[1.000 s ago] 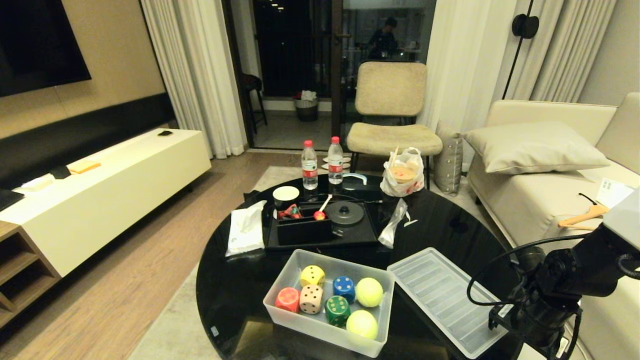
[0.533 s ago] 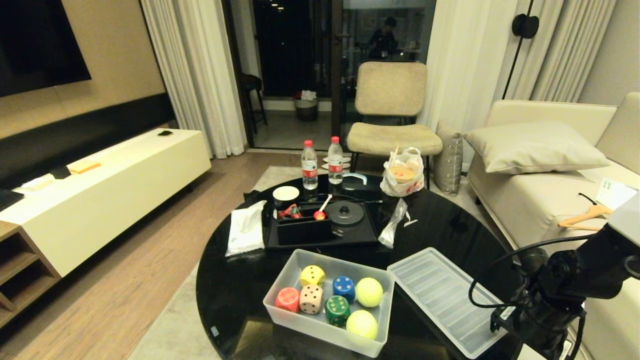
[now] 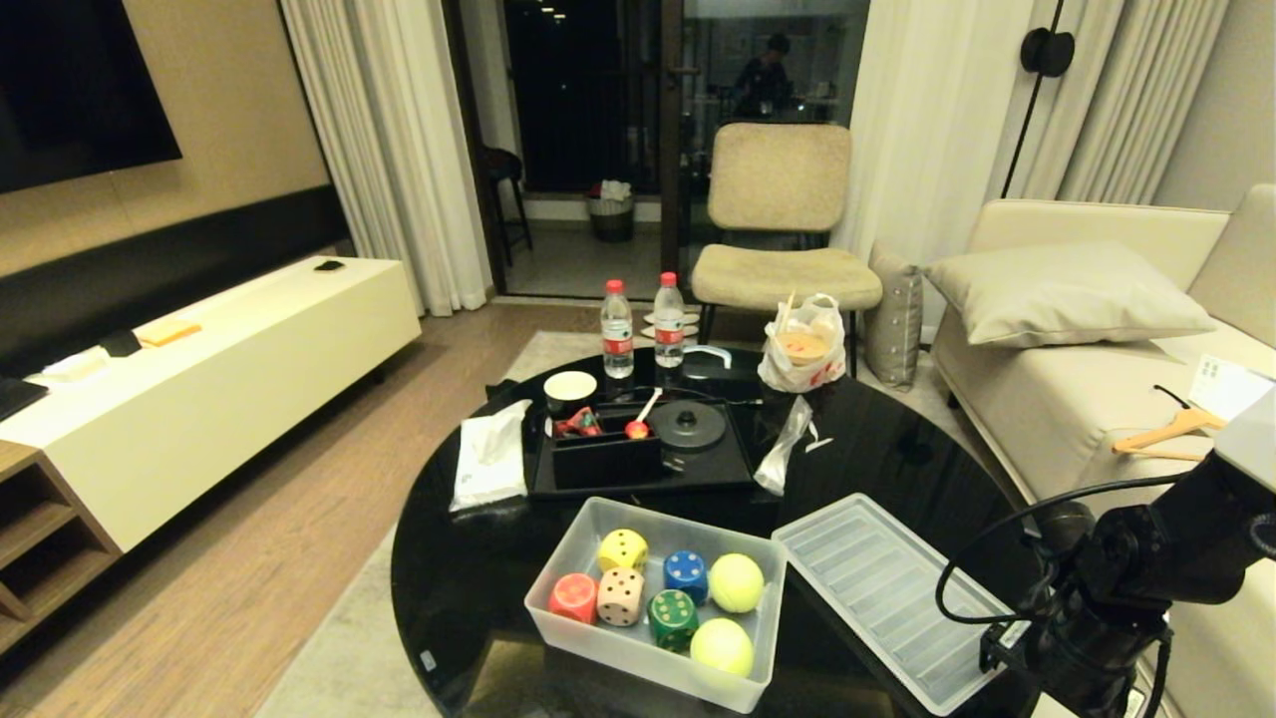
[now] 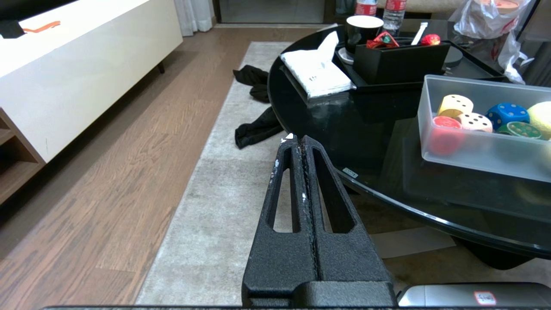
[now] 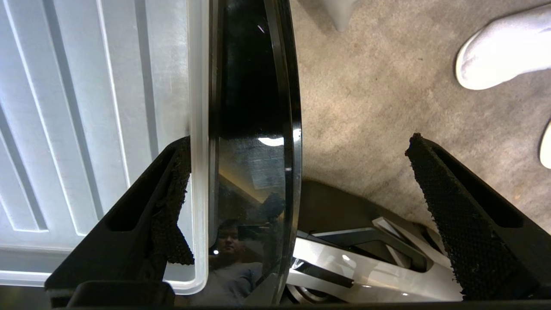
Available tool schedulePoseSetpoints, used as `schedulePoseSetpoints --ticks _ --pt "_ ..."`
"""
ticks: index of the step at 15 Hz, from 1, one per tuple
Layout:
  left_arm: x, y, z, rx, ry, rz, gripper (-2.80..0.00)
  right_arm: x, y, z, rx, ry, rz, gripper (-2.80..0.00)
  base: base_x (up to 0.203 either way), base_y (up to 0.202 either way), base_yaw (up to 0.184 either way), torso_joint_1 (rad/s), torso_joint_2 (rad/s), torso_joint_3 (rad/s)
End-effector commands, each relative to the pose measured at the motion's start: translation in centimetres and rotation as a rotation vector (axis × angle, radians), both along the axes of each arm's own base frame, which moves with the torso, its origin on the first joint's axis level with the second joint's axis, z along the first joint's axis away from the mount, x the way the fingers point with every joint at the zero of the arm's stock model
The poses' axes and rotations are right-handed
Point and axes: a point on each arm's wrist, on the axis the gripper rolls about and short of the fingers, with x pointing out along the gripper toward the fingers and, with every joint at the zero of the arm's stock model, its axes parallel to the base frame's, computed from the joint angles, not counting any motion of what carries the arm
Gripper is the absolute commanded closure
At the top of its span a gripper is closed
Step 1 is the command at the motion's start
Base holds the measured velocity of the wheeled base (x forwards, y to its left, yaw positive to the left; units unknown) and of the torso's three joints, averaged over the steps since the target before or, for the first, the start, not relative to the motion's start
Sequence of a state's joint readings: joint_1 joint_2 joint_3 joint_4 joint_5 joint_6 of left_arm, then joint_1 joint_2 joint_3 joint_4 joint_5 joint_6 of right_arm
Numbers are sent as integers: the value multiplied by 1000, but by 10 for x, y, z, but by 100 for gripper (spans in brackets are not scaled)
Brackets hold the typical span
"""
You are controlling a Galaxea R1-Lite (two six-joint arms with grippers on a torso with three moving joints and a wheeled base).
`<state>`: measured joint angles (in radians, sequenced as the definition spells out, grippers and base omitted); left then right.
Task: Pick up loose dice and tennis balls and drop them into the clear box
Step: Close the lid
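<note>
The right tool (image 5: 297, 206) has shifted slightly at the black glass counter's (image 3: 469, 578) near edge, jaws wide over the ribbed translucent lid (image 3: 882, 598) — beyond, all five coloured dice (image 3: 638, 588) and both yellow-green tennis balls (image 3: 736, 582) lie inside the clear plastic box (image 3: 573, 538), apparently done — left tool (image 4: 299, 144) together.

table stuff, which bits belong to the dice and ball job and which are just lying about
Job:
- clear box, holding everything below
- dice: yellow, blue, red, tan, green
- two tennis balls
- ribbed lid beside the box

Lying about:
- water bottles
- tissue pack
- black tray
- takeaway bag
</note>
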<state>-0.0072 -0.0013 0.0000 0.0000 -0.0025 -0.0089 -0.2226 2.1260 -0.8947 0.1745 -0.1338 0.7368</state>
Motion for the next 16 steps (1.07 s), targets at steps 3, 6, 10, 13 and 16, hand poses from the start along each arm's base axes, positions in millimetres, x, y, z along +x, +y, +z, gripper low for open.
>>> schedulePoseSetpoints --ticks 3,6,10,13,16 --pt "0 0 0 0 3 2 0 -2 1 5 -5 -10 -3 -280 0 0 0 0 0 0" --pt "0 0 0 0 3 0 0 -3 1 9 -12 -20 2 -280 0 0 0 0 0 0" --pt "0 0 0 0 3 -1 0 -3 0 9 -18 -10 14 -280 0 0 0 0 0 0" --pt "0 0 0 0 3 -1 0 -1 0 2 -17 5 18 -280 0 0 0 0 0 0" --pt "0 0 0 0 3 -1 0 -3 0 -1 -16 19 16 -280 0 0 0 0 0 0"
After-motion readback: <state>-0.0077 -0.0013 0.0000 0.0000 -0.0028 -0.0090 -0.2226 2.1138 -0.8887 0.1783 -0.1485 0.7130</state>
